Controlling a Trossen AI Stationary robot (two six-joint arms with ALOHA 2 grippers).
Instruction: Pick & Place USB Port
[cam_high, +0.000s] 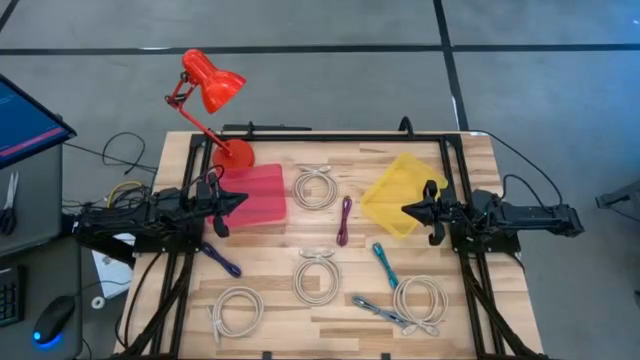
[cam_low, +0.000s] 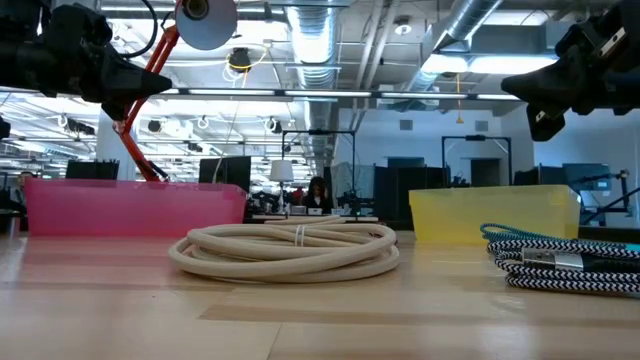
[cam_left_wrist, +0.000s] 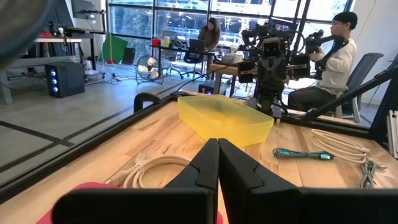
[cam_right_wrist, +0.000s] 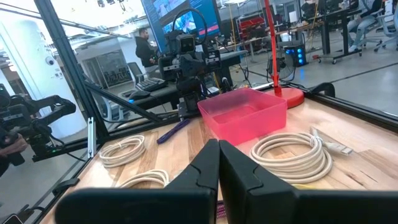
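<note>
Several USB cables lie flat on the wooden table: white coils (cam_high: 315, 188) (cam_high: 318, 277) (cam_high: 238, 310) (cam_high: 420, 300), a purple cable (cam_high: 344, 220), a teal one (cam_high: 385, 265), a dark blue one (cam_high: 222, 260) and a grey braided one (cam_high: 385, 312). A pink tray (cam_high: 262, 197) stands at the left and a yellow tray (cam_high: 400, 190) at the right. My left gripper (cam_high: 243, 197) hangs shut and level above the pink tray's left edge, its tips touching in the left wrist view (cam_left_wrist: 218, 144). My right gripper (cam_high: 404, 209) hangs shut and level above the yellow tray (cam_right_wrist: 218, 146).
A red desk lamp (cam_high: 210, 85) stands at the table's far left corner, its base beside the pink tray. A black frame (cam_high: 330, 135) runs along the table's far edge and sides. A white coil and the purple cable lie between the two trays. People sit at desks beyond the table (cam_left_wrist: 336, 50).
</note>
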